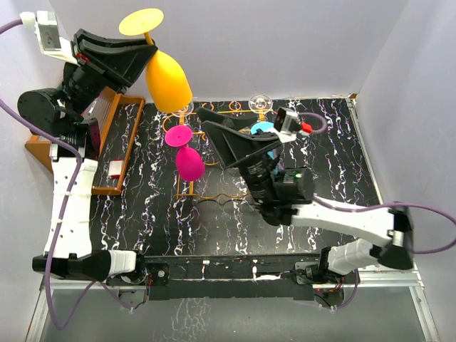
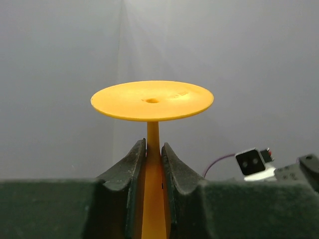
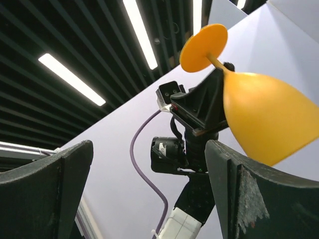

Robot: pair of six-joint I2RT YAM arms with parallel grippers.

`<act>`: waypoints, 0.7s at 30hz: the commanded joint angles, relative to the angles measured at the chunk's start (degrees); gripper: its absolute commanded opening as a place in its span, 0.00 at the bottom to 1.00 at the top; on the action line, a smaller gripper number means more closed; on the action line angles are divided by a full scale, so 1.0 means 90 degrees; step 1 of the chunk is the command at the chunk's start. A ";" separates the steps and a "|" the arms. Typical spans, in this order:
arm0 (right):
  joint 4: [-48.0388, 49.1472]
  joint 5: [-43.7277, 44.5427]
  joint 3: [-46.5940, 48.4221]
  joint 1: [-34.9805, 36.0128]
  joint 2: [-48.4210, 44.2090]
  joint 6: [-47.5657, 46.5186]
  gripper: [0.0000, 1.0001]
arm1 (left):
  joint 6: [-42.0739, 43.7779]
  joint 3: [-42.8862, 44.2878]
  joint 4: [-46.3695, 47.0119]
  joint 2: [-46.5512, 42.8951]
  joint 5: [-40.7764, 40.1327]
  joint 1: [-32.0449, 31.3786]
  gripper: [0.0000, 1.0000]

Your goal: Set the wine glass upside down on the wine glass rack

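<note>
Near side first: the right gripper (image 1: 212,135) hangs over the black marbled table (image 1: 178,221) with its jaws spread wide and nothing between them. Beneath it, mid-table, stands the wine glass rack (image 1: 214,198). A pink wine glass (image 1: 189,162) sits in its left side, a blue glass (image 1: 262,128) is partly hidden behind the gripper, and a clear glass (image 1: 261,103) is at the far rail. A brown wooden rack (image 1: 117,142) stands at the left. Farther back and up high, the left gripper (image 2: 153,149) is clamped on the stem of the yellow wine glass (image 1: 169,82). The glass is foot up, bowl down and tilted, over the wine glass rack's far left corner.
</note>
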 commanded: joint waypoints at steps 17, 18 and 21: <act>-0.8328 0.3290 0.2365 0.0403 -0.1392 -0.2436 0.98 | 0.1179 -0.2448 -0.3800 -0.2107 0.1215 -0.0048 0.00; -0.8248 0.3423 0.2262 0.0402 -0.1505 -0.2540 0.98 | 0.1376 -0.2441 -0.4003 -0.2126 0.1186 -0.0124 0.00; -0.7886 0.3726 0.1851 0.0403 -0.1952 -0.2793 0.98 | 0.1994 -0.2386 -0.4689 -0.2130 0.0991 -0.0404 0.00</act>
